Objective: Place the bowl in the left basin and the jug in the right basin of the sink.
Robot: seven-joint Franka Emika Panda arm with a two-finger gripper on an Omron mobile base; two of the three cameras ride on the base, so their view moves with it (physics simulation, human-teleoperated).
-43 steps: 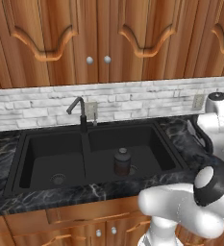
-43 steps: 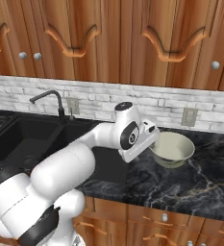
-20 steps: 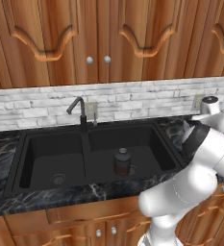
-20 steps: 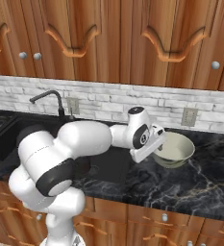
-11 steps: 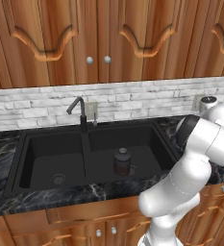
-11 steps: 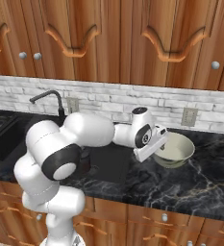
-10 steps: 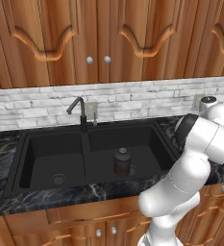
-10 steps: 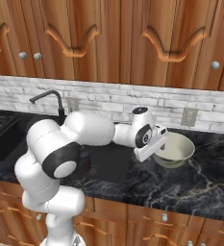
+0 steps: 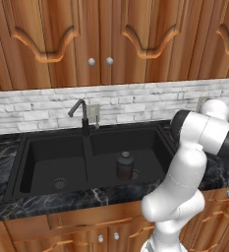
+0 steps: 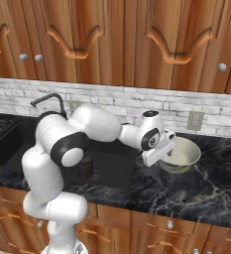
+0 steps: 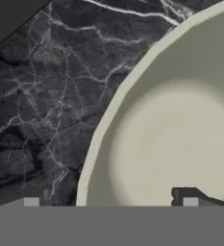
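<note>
Arm stretched right, tool [image 10: 167,150] (jaws wide, empty) straddling bowl [image 10: 182,155] rim

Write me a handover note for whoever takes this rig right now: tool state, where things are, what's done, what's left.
Tool: open, empty, straddling the bowl's near rim, one fingertip inside, the other over the counter.
Bowl: upright on the black marble counter right of the sink, not yet gripped.
Jug: standing upright in the right basin, by the drain.
Left basin: holds nothing.
Done: jug placed.
Left: close on the bowl's rim, lift, carry it past the faucet side and set it in the left basin.
</note>
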